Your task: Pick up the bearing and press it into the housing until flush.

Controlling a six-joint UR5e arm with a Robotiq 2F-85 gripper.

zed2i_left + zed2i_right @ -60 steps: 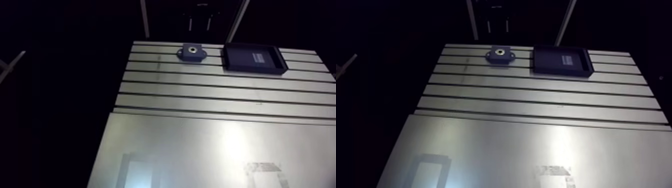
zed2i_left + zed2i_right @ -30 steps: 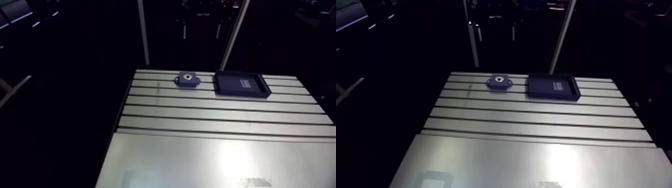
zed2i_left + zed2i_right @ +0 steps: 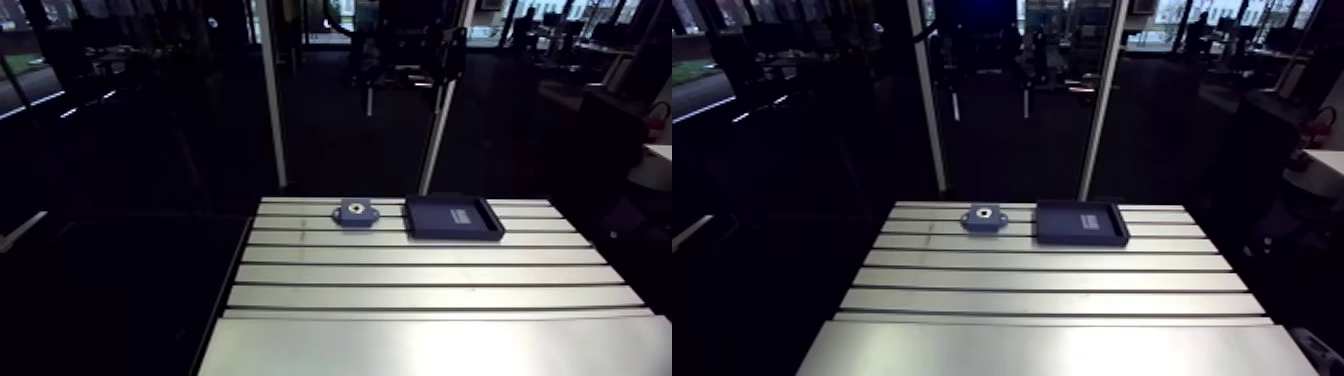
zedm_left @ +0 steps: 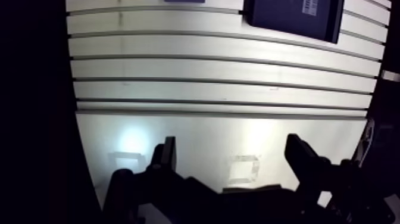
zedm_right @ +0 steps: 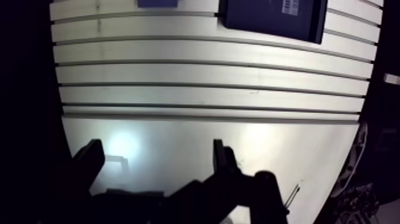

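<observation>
Just drawn back, the gripper (image 4: 232, 149) hangs spread and empty over the near table (image 3: 430, 296); the bearing (image 3: 356, 209) appears seated in the housing (image 3: 357, 221) at the far edge, left of the dark tray (image 3: 428, 222), so pressing looks done

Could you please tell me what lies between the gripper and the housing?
Nothing: the wrist view shows only bare slotted table between the open gripper and the housing; the tray sits beside the housing.
</observation>
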